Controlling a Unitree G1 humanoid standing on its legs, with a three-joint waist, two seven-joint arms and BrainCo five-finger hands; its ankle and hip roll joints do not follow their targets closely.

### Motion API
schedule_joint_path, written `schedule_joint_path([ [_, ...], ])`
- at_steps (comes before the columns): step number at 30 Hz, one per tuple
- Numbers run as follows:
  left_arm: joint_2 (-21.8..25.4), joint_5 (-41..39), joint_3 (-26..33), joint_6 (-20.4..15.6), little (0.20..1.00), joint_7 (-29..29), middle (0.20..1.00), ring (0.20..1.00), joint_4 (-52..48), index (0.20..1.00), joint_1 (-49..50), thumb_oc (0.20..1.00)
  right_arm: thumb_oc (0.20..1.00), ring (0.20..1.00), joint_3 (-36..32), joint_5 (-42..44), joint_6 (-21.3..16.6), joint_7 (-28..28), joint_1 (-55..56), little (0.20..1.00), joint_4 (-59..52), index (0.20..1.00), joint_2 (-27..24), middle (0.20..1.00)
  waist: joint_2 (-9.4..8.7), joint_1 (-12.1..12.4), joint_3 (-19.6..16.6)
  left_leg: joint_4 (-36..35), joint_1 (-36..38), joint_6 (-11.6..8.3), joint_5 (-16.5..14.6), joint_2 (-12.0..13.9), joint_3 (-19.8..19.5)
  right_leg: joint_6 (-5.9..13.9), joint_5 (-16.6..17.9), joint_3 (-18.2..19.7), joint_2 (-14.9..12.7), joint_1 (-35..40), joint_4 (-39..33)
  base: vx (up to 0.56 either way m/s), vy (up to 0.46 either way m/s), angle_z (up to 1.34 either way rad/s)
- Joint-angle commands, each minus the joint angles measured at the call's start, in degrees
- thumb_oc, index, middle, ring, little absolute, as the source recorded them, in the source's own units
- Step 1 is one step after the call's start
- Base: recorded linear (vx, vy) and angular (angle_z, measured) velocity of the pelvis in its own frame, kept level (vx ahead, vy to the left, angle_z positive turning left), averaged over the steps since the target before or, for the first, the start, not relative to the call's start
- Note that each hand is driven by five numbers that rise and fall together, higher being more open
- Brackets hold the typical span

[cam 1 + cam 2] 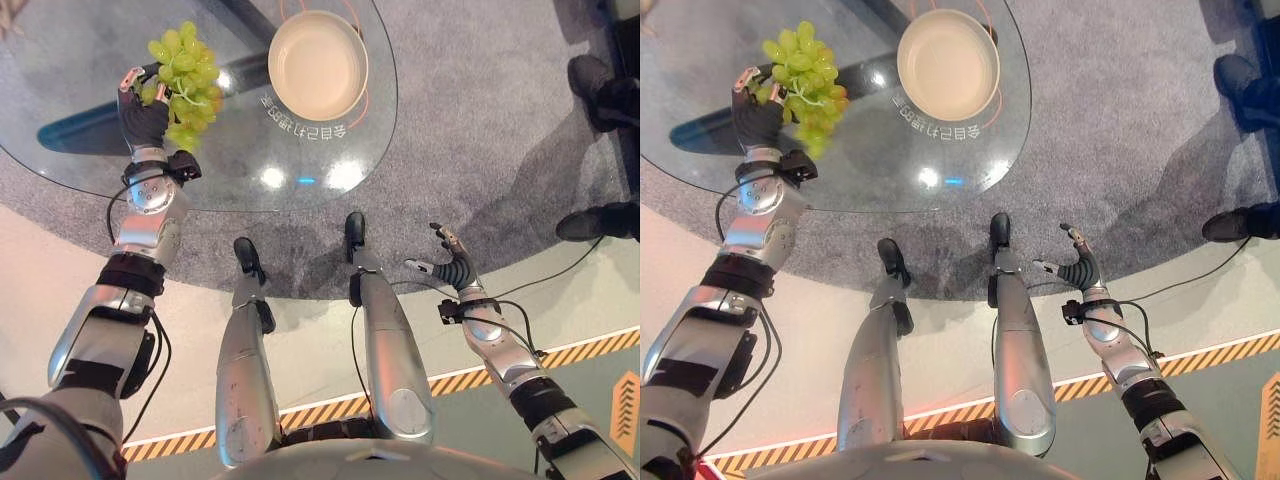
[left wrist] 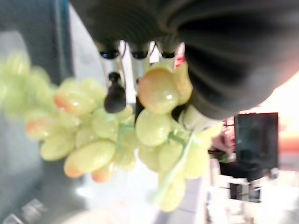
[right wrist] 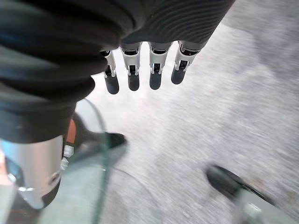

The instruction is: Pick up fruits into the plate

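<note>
A: Grapes (image 1: 183, 82), green bunch, upper left of frame, pinched in the curled fingers of the left hand (image 1: 143, 115) over the glass table (image 1: 90, 150).
B: Long axis?
A: Roughly vertical in frame, bunch hanging toward the lower end; some berries are tinged orange.
B: Plate?
A: Cream round plate (image 1: 318, 64), top centre, on the table, apart from the grapes. White lettering is seen on the glass beside it, not legible.
B: Right hand?
A: Right hand (image 1: 453, 264), lower right over grey carpet (image 1: 480, 150), fingers relaxed and spread, nothing held.

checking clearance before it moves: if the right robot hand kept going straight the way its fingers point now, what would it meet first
Probably nothing solid before the floor: the right robot hand hangs open beside the glass table, off its edge, fingers aimed over grey carpet. A person's black shoe lies further to its right, likely off that line; depth is unclear.
</note>
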Motion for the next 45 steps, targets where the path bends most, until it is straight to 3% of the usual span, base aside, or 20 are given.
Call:
schedule_joint_path([
  [1, -0.3, -3.0, 5.3, -5.9, 0.200, -6.6, 0.200, 0.200, -5.0, 0.200, 0.1, 0.200, 1.000, 1.000, -2.8, -5.0, -4.2, -1.3, 4.4, 1.000, -5.0, 1.000, -1.0, 1.000, 1.04, 0.5, -0.4, 5.9, 1.8, 1.90, -10.2, -5.5, 2.2, -0.80, -6.5, -3.9, 2.6, 7.1, -0.5, -0.01, -0.041, 0.07],
  [7, -0.3, -6.6, 7.7, -3.7, 0.200, -14.0, 0.200, 0.200, -12.1, 0.200, 6.3, 0.200, 1.000, 1.000, -4.2, -6.3, -5.3, 1.6, 3.6, 1.000, -7.3, 1.000, -0.8, 1.000, 1.07, 2.4, -0.4, 3.5, 11.4, 1.90, -11.0, -5.4, 1.4, -0.34, -7.3, -5.2, 1.7, 17.2, -2.8, 0.01, -0.039, 0.09],
  [15, -3.1, -8.9, 8.9, -0.1, 0.200, -21.5, 0.200, 0.200, -22.6, 0.200, 18.5, 0.200, 1.000, 1.000, -7.2, -5.7, -4.1, 11.4, 3.7, 1.000, -13.7, 1.000, -3.5, 1.000, 1.46, 4.2, -8.3, -3.2, 20.9, 1.00, -9.6, -4.5, 0.6, 0.62, -6.0, -7.1, 0.4, 27.7, -9.4, 0.06, -0.023, 0.08],
  [17, -5.0, -8.7, 9.0, 1.8, 0.200, -25.6, 0.200, 0.200, -26.3, 0.200, 24.1, 0.200, 1.000, 1.000, -8.9, -6.2, -3.0, 17.8, 3.8, 1.000, -17.0, 1.000, -5.1, 1.000, 1.50, 4.9, -12.5, -5.4, 24.7, 0.72, -9.2, -3.9, 0.9, 1.17, -5.3, -8.0, 0.0, 31.4, -11.4, 0.18, -0.004, 0.04],
  [19, -5.3, -8.7, 9.3, 2.8, 0.200, -26.9, 0.200, 0.200, -27.7, 0.200, 25.7, 0.200, 1.000, 1.000, -9.4, -6.0, -2.4, 19.8, 3.7, 1.000, -18.2, 1.000, -6.0, 1.000, 1.53, 5.1, -13.8, -5.9, 25.9, 0.68, -9.2, -3.7, 1.0, 1.24, -5.1, -8.3, -0.1, 32.6, -12.0, 0.14, -0.008, -0.05],
  [24, -5.0, -11.0, 8.2, 6.5, 0.200, -31.6, 0.200, 0.200, -30.3, 0.200, 27.7, 0.200, 1.000, 1.000, -9.2, -2.2, 2.1, 28.0, 0.2, 1.000, -21.5, 1.000, -10.2, 1.000, 1.66, 6.4, -18.5, -7.3, 30.0, 0.59, -9.6, -3.1, 1.4, 1.23, -5.1, -8.9, -0.1, 36.9, -13.7, 0.11, -0.017, -0.02],
  [28, -4.2, -12.6, 6.8, 8.5, 0.200, -34.7, 0.200, 0.200, -32.4, 0.200, 27.7, 0.200, 1.000, 1.000, -7.3, 4.1, 8.7, 33.9, -4.3, 1.000, -22.9, 1.000, -10.7, 1.000, 1.64, 7.3, -20.6, -8.1, 32.2, 0.55, -10.0, -2.8, 1.4, 1.30, -5.2, -9.6, -0.3, 39.3, -14.6, 0.02, -0.013, -0.01],
  [35, -3.6, -16.1, 3.7, 11.4, 0.200, -37.4, 0.200, 0.200, -36.1, 0.200, 26.5, 0.200, 1.000, 1.000, -2.5, 7.7, 16.2, 35.8, -11.9, 1.000, -22.7, 1.000, -9.7, 1.000, 1.52, 8.8, -23.1, -10.1, 35.4, 0.04, -9.8, -1.7, 1.8, 1.86, -4.6, -11.4, -1.0, 42.7, -16.7, 0.00, -0.015, 0.03],
  [45, -4.2, -19.9, 0.9, 14.2, 0.200, -42.2, 0.200, 0.200, -39.8, 0.200, 25.3, 0.200, 1.000, 1.000, 2.2, 9.9, 22.3, 38.1, -16.7, 1.000, -24.3, 1.000, -8.0, 1.000, 1.27, 9.7, -24.9, -11.3, 36.7, -0.18, -9.6, -1.1, 1.9, 2.08, -4.1, -12.2, -1.4, 44.1, -17.9, 0.00, -0.008, 0.02],
])
